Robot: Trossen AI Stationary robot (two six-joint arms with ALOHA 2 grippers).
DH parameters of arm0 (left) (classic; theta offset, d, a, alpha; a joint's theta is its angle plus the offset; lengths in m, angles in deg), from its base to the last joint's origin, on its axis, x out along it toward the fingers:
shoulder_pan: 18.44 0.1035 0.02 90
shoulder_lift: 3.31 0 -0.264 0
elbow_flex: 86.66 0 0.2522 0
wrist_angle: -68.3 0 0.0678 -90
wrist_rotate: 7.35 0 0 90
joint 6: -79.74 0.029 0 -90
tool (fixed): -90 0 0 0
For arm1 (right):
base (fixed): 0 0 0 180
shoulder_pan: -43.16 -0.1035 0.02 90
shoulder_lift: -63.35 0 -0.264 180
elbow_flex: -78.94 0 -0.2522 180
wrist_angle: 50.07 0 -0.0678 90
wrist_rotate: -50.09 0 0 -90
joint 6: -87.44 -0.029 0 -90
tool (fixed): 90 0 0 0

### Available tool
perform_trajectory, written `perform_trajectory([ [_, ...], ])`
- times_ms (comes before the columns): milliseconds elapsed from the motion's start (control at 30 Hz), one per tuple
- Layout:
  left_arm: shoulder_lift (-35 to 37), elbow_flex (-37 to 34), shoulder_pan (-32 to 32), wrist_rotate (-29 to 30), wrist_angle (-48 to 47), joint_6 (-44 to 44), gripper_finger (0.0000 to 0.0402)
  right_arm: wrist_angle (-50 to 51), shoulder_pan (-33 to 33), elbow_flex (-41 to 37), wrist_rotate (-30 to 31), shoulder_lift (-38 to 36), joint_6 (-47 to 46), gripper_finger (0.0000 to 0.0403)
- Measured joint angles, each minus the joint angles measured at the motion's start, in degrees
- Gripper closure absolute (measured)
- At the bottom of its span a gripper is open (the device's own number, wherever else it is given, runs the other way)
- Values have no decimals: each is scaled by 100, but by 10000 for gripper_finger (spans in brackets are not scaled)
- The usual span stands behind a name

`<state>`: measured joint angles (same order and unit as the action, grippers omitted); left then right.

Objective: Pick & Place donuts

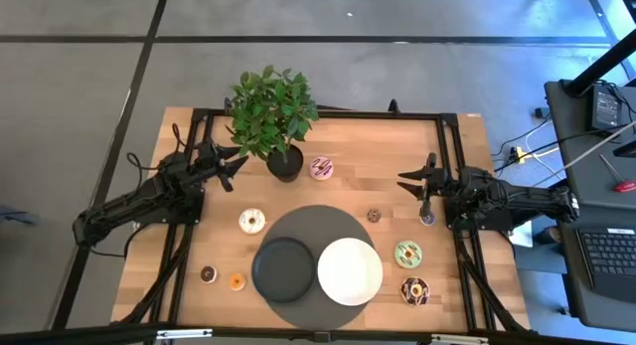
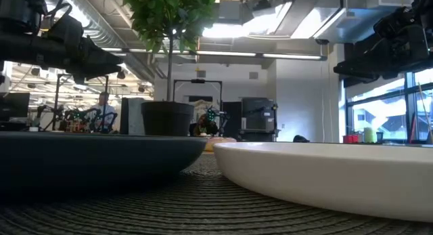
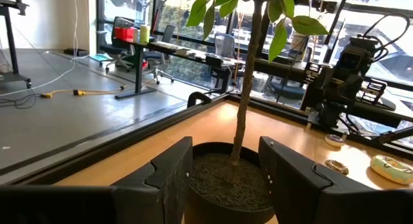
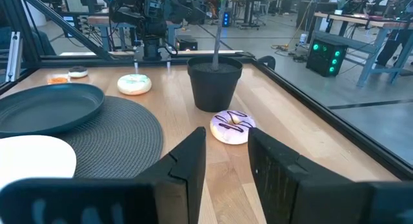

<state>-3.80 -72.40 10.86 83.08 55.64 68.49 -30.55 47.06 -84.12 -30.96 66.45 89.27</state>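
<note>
Donuts (image 1: pixel 321 168) — small iced rings, scattered

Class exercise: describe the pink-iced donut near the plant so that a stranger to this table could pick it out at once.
Find the leafy plant in its black pot at the far edge of the wooden table. Just right of the pot lies the small pink-iced ring donut with dark drizzle lines. It is the only pink one, lying off the round woven mat.

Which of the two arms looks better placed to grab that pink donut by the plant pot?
Probably the right: its gripper faces the pink donut directly, jaws open. The left gripper faces the plant pot, which blocks its path.
</note>
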Motion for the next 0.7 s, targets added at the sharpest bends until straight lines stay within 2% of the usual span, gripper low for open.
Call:
perform_trajectory([
  [700,0,0,0,0,-1,-1,224,-2,0,0,-2,1,-9,285],
])
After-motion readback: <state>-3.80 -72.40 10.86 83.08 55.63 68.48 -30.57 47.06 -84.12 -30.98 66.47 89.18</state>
